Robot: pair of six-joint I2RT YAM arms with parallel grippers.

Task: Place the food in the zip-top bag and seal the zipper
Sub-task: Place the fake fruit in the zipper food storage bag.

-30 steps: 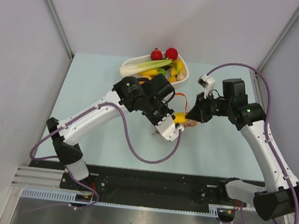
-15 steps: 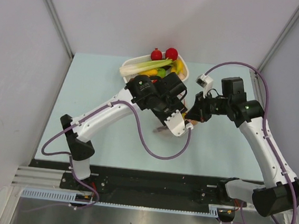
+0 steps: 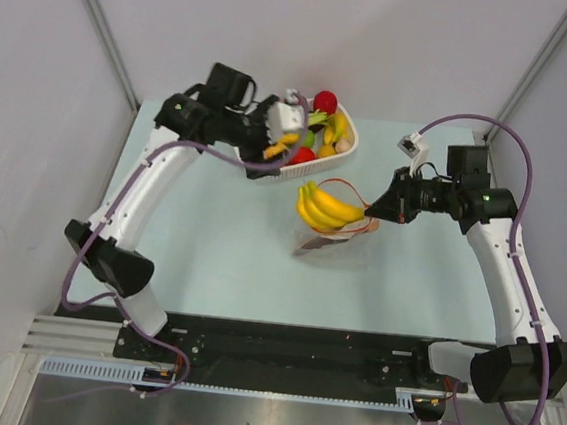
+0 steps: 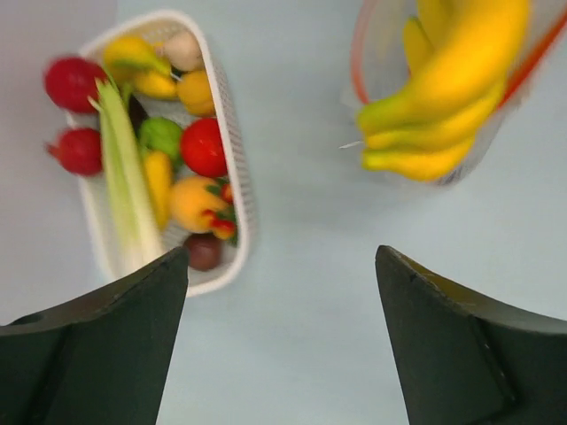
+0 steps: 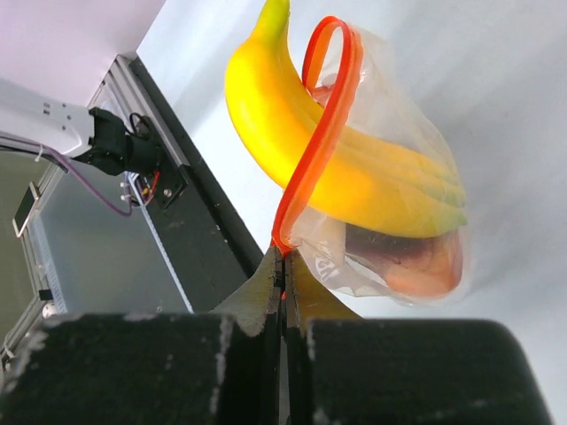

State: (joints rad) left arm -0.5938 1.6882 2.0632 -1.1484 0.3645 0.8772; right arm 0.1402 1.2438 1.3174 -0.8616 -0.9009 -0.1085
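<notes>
The zip-top bag [image 3: 340,234] hangs clear and floppy at mid-table, and my right gripper [image 3: 369,213] is shut on the corner of its mouth. In the right wrist view the jaws [image 5: 283,266] pinch the orange-red zipper [image 5: 323,133], which loops open. A yellow banana bunch [image 3: 328,207] [image 5: 345,168] lies in the mouth, its stem end sticking out. An orange-brown piece [image 5: 425,266] rests at the bag's bottom [image 5: 390,248]. My left gripper [image 3: 283,130] [image 4: 281,257] hovers open and empty over the near end of the basket, away from the bag [image 4: 443,97].
A white slatted basket [image 3: 341,158] [image 4: 239,204] stands at the back of the table, holding a green-white leek [image 4: 124,186], red [image 4: 204,146], yellow and green toy produce. Grey walls close in the table on three sides.
My left gripper opened, released the banana bunch into the bag's mouth and swung back left to the basket. My right gripper kept its pinch and shifted slightly right.
</notes>
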